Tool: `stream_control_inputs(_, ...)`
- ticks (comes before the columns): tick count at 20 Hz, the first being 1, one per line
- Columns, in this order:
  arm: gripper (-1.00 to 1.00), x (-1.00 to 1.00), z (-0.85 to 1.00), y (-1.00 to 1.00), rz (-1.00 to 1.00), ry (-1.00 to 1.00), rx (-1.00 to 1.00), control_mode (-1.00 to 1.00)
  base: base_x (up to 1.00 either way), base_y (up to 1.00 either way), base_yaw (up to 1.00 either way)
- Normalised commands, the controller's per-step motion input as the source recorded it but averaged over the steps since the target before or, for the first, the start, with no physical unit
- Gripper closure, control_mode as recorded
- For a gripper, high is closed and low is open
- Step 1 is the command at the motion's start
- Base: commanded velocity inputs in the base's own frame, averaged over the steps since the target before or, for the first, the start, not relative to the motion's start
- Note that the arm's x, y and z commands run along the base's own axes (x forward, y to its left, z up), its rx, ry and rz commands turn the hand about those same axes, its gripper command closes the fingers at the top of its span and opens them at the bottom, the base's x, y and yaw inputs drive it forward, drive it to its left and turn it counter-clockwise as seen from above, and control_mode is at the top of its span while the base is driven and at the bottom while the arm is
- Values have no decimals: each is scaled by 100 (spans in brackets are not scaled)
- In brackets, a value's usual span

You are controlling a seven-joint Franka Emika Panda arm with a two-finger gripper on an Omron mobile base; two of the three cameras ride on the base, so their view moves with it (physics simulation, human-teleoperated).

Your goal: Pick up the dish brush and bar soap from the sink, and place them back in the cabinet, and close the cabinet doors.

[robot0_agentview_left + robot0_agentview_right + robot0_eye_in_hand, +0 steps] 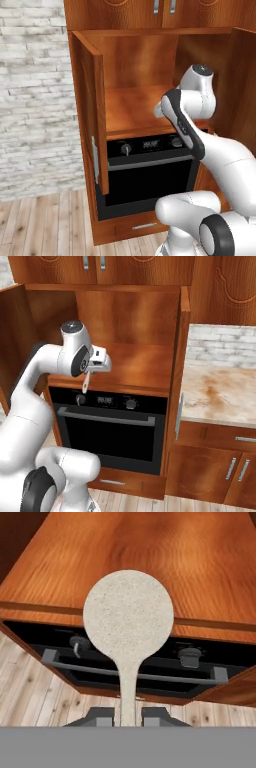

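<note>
My gripper (128,718) is shut on the thin pale handle of the dish brush (128,614). In the hand view its round cream head stands against the front edge of the cabinet (150,552) shelf. From the right base view the gripper (94,367) hangs just in front of the shelf (137,363), and the brush (85,383) dangles toward the oven's control strip. Both cabinet doors stand open: the left door (92,115) and the right door (245,85). The shelf (132,105) is bare wood. The bar soap and the sink are out of view.
A black oven (115,426) with knobs and a grey bar handle (135,674) sits directly under the shelf. A tan marble counter (220,391) lies to the right over lower cabinets. A white brick wall (32,100) and wooden floor are on the left.
</note>
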Motion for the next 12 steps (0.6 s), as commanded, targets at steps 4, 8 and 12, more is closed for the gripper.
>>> stream_control_inputs(4, 100, 65, -31, 1, 0, 0, 0, -100, 0, 0, 0)
stream_control_inputs(8, 100, 66, -9, 0, 0, 0, 0, -100, 0, 0, 0)
stream_control_inputs(12, 100, 70, 0, 1, 0, 0, 0, -100, 0, 0, 0)
